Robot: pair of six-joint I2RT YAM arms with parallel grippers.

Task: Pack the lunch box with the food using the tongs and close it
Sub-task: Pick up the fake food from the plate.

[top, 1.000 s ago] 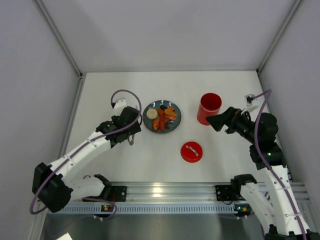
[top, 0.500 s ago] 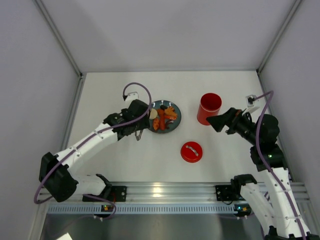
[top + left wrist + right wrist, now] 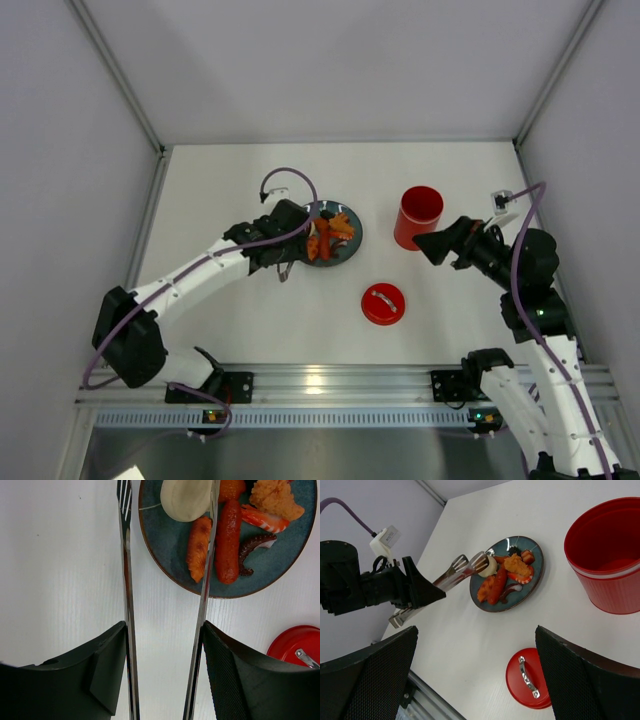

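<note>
The whole tabletop [image 3: 250,330] is taken in from high above and behind the arm bases [image 3: 215,385], looking steeply down. The left wrist view is angled down, close over the plate [image 3: 280,580], which is cropped at the top. The right wrist view is held farther back, slanted across the tabletop. Plate and lid [image 3: 512,680] are shared by all three views; the lunch box [image 3: 607,555] is caught only overhead and from the right wrist.

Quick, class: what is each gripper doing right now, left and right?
Left gripper: closed on the tongs.
Right gripper: open, holding nothing.
</note>
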